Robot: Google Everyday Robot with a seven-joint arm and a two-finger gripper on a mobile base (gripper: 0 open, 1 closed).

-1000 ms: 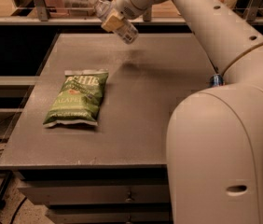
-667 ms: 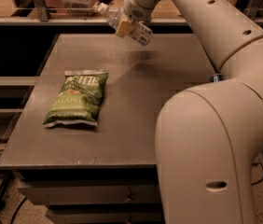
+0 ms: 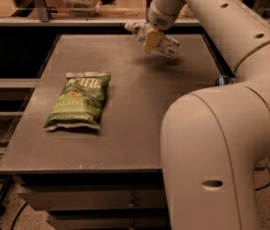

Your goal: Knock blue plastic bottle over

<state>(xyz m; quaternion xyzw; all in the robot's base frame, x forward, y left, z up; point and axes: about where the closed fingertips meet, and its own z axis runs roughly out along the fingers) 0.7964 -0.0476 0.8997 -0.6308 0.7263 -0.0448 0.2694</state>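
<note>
At the frame's upper centre, the blue plastic bottle (image 3: 170,47) is being released from the gripper (image 3: 151,40) fingers, above the bench (image 3: 125,133), its long axis nearly level, cap toward upper left.

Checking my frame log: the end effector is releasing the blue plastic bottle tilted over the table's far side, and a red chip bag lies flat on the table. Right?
No: the chip bag is green, not red, as the camera view shows. The end effector is indeed releasing the blue plastic bottle tilted over the far side of the table.
</note>
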